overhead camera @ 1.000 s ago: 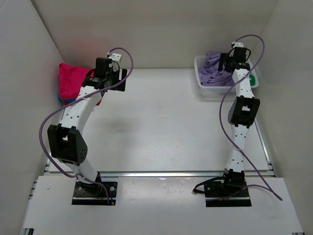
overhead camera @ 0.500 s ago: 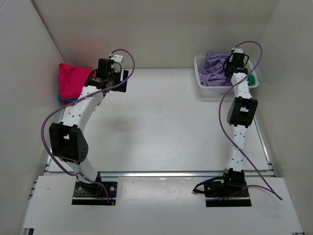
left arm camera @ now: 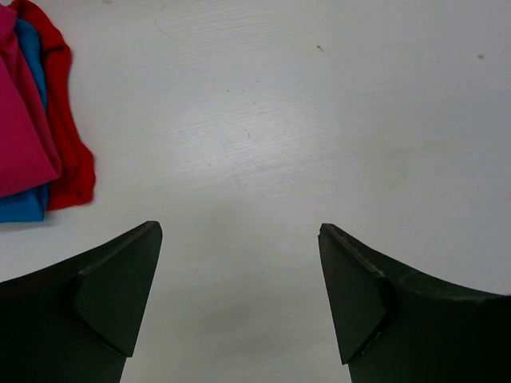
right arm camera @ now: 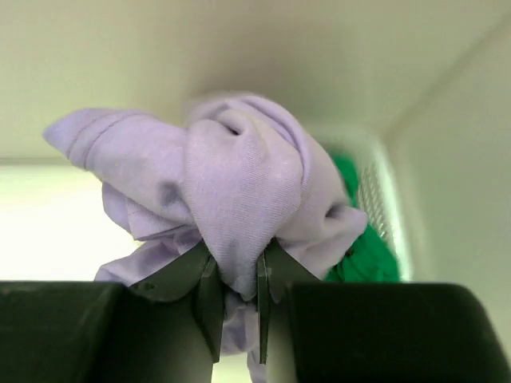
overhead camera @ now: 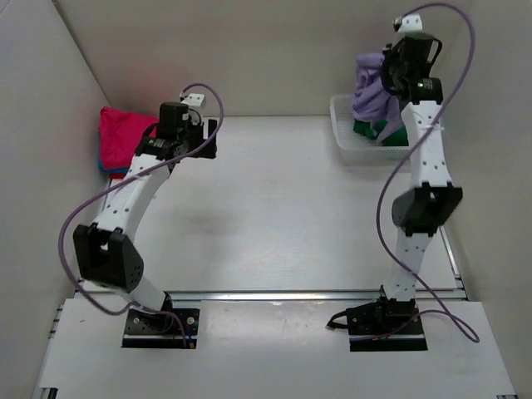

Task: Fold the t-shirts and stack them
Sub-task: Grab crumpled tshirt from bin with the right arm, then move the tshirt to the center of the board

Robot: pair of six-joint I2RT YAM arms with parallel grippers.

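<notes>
My right gripper (overhead camera: 384,79) (right arm camera: 236,275) is shut on the lilac purple t-shirt (overhead camera: 367,90) (right arm camera: 239,179), which hangs bunched up above the white basket (overhead camera: 342,131). A green t-shirt (overhead camera: 391,133) (right arm camera: 363,251) lies in the basket beneath it. At the far left sits a stack of folded t-shirts: magenta pink (overhead camera: 123,135) (left arm camera: 20,120) on top, with blue (left arm camera: 24,203) and red (left arm camera: 68,152) edges showing below. My left gripper (overhead camera: 208,137) (left arm camera: 239,263) stands open above bare table just right of the stack, nothing between its fingers.
White walls close in the table on the left, back and right. The basket stands in the back right corner against the wall. The bare tabletop (overhead camera: 274,208) stretches between both arms.
The right gripper has closed on the lilac purple t-shirt in the basket and lifted it well above the rim, uncovering the green shirt. The left arm shifted only slightly.
</notes>
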